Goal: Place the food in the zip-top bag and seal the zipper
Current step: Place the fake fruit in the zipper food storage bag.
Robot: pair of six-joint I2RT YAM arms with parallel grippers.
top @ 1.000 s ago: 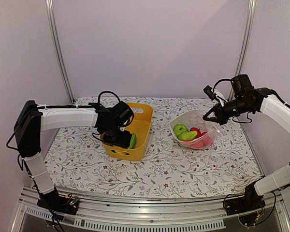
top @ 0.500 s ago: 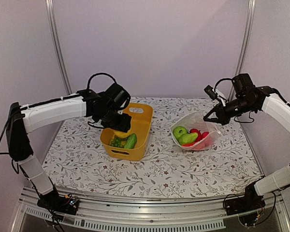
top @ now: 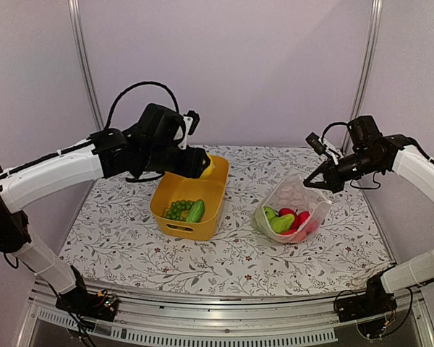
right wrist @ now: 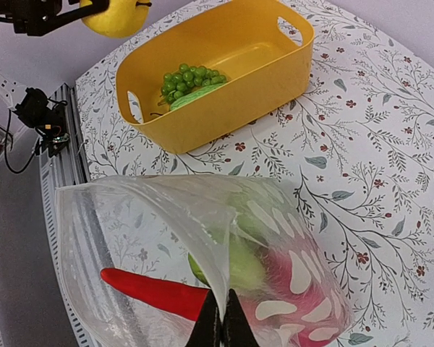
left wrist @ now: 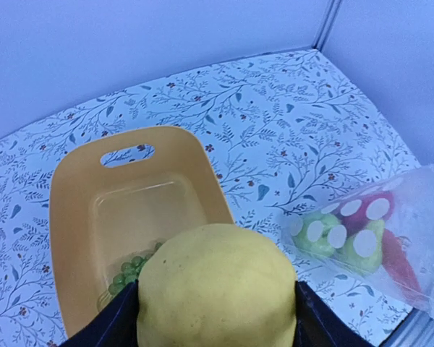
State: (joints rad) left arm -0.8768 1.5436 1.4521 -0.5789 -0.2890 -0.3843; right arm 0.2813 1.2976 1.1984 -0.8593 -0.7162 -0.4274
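The left pincer [top: 201, 165] is clamped on a round yellow fruit [top: 207, 167], held in the air over the far end of the yellow basket [top: 218, 189]. In the left wrist view its dark fingers [left wrist: 121, 322] press the fruit [left wrist: 217, 285] from both sides, with the basket [left wrist: 69, 217] directly below. A bunch of green grapes [top: 179, 209] and a green cucumber [top: 196, 211] lie in the near end of that basket; the rest of its floor is bare.

The right pincer [top: 325, 181] is closed tight on the upper right edge of the zip-top bag [top: 293, 199], holding that edge up so the pouch hangs from the pinch and its bottom rests on the tabletop [top: 239, 260]. In the right wrist view the pincer [right wrist: 221, 322] nips only the clear film, and the bag [right wrist: 137, 217] billows away from it with its mouth standing open. Green pieces [top: 278, 219] and red pieces [top: 301, 217] sit low in the pouch, below and to the left of the pinch; one long red piece [right wrist: 153, 290] and a green one [right wrist: 240, 266] show through the plastic. The zipper strip cannot be picked out from the crinkled film.

The bag stands to the right of the basket, apart from it, and the held fruit is well apart from the bag's mouth.
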